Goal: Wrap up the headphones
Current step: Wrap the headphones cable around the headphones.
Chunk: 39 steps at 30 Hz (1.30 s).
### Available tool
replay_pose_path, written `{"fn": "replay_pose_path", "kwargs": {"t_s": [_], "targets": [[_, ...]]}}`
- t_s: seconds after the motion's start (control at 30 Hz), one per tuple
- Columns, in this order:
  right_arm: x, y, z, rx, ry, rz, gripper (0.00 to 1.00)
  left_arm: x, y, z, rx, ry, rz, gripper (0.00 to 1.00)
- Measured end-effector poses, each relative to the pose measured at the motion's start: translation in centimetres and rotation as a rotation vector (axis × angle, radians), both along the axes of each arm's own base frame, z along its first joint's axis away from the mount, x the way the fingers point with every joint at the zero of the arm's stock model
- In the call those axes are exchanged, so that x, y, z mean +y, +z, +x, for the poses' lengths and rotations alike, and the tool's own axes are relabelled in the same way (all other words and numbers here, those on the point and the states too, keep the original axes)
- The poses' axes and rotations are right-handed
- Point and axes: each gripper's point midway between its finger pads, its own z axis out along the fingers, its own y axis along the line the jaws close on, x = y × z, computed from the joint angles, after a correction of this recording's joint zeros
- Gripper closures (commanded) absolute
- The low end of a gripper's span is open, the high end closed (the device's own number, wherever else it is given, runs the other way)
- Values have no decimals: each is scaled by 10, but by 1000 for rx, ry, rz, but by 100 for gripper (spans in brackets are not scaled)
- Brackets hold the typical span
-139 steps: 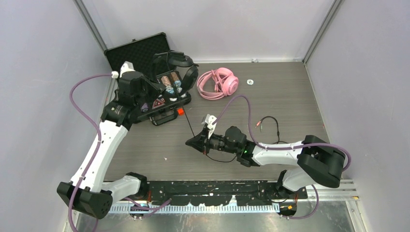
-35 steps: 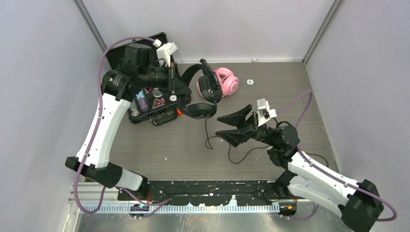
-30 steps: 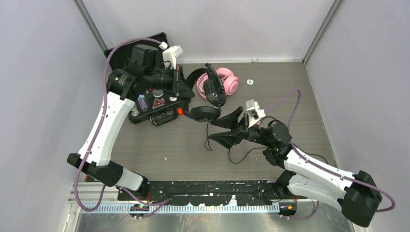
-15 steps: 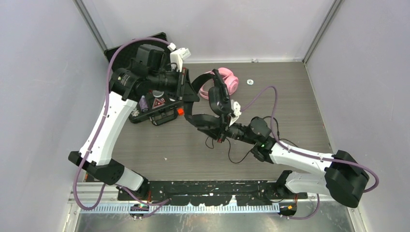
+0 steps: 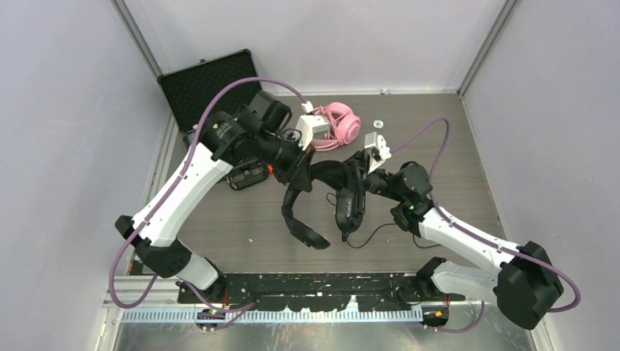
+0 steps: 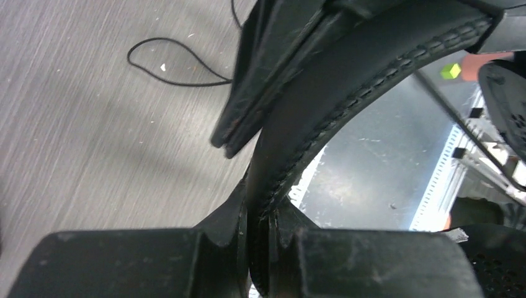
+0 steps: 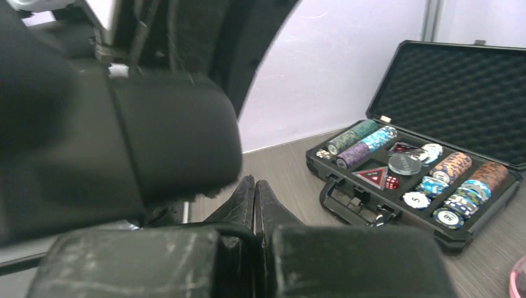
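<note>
my left jaws clamped the black headset [image 5: 349, 208] by its headband; my right jaws sat pressed together beside its earcup.

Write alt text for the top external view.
The left end effector holds a matte black over-ear headset by its headband over a grey wooden table; the right end effector is at one ear cup. A glossy pink headset and an open black chip case lie behind.
</note>
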Motion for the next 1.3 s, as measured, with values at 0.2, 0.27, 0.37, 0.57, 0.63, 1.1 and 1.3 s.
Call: {"fn": "replay_pose_path", "kwargs": {"t_s": [0.2,0.27,0.37,0.57,0.63,1.1,1.3], "targets": [[-15,-2,-5,60,53,-28,99,13,-26,12,-68,4,130,100],[-20,-5,-11,107,61,-50,100,24,-35,20,-121,16,203,100],[-27,-13,-25,187,84,-91,99,36,-46,30,-207,-14,281,100],[-33,-31,-52,360,170,-154,93,35,-55,36,-355,-175,282,100],[-33,-32,-56,393,193,-153,99,29,-52,39,-391,-208,253,100],[-33,-42,-79,752,301,-218,100,18,-50,58,-584,-358,230,100],[-37,-53,-81,938,257,-232,100,21,-52,69,-713,-385,261,100]]}}
